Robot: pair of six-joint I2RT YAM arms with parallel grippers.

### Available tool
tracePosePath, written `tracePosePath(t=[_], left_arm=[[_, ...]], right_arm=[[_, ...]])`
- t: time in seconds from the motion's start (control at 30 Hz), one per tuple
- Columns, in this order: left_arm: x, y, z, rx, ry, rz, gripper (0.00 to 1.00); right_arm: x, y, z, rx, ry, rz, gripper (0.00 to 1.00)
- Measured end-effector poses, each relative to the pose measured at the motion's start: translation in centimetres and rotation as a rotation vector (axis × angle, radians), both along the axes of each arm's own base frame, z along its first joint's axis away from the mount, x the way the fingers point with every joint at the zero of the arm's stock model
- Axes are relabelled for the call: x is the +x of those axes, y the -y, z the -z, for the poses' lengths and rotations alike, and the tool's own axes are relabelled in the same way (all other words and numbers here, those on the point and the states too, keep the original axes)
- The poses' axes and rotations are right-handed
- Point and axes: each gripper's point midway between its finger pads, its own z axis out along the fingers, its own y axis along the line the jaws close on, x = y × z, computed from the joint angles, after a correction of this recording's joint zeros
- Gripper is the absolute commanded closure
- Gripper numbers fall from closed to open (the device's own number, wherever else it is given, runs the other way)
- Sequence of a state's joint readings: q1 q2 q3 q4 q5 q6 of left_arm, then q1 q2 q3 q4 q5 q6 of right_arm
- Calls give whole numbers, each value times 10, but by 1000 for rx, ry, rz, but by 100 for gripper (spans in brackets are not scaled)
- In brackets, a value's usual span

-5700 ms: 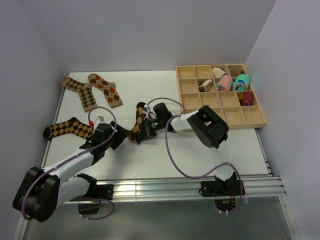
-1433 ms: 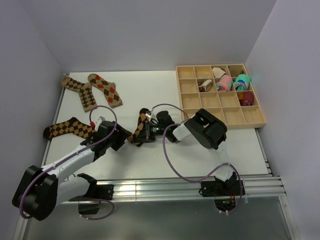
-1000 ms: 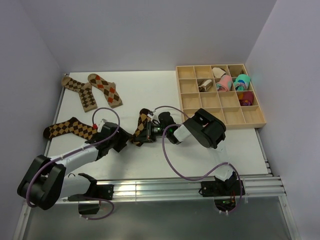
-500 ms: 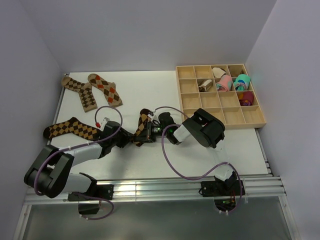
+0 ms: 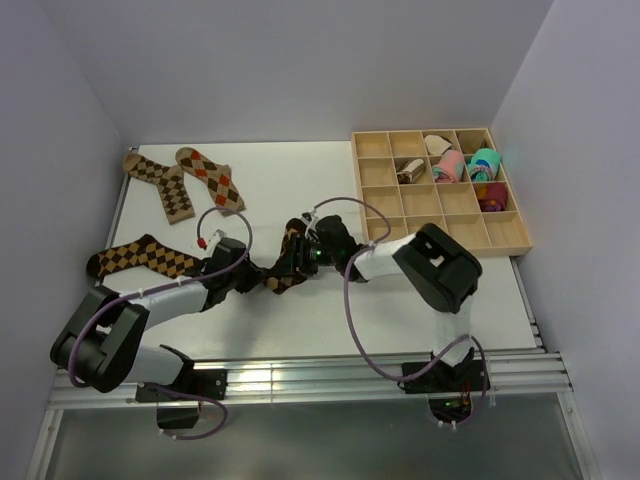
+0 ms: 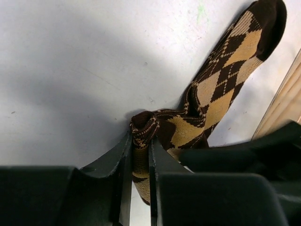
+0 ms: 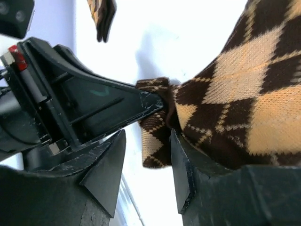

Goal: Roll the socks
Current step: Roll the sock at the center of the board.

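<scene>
A brown-and-tan argyle sock (image 6: pixel 221 80) lies mid-table with its near end folded into a small bunch (image 5: pixel 281 282). My left gripper (image 6: pixel 140 137) is shut on that bunch, pinching it between both fingers (image 5: pixel 262 273). My right gripper (image 7: pixel 146 141) stands open around the same end, its pads apart from the knit, meeting the left from the other side (image 5: pixel 293 262). The sock's toe points toward the tray. Three more argyle socks lie flat: one at the left (image 5: pixel 143 257), two at the back left (image 5: pixel 158 183) (image 5: pixel 210 178).
A wooden compartment tray (image 5: pixel 440 252) sits at the back right, holding pink (image 5: pixel 447 165) and teal (image 5: pixel 485 163) rolled bundles and a small brown-and-cream bundle (image 5: pixel 410 172). Its edge (image 6: pixel 284 106) shows close beside the sock. Walls close in left, back and right.
My left gripper has reached right to the sock's folded end and closed on it. My right gripper, which had been gripping that end, has opened, and its arm has swung outward.
</scene>
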State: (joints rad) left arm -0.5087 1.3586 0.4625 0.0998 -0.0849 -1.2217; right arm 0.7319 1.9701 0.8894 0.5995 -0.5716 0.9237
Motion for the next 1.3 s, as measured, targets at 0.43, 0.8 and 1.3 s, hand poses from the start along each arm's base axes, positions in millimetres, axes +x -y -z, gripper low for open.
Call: tracePosePath(t=[0.43, 0.8, 1.3], left_arm=[[3, -7, -4, 162, -45, 67, 100], [3, -11, -3, 224, -100, 79, 100], [1, -10, -1, 234, -135, 85, 100]], right_arm=[[-36, -10, -41, -465, 693, -18, 56], [-36, -9, -5, -686, 941, -82, 49], [-37, -9, 26, -754, 963, -136, 46]])
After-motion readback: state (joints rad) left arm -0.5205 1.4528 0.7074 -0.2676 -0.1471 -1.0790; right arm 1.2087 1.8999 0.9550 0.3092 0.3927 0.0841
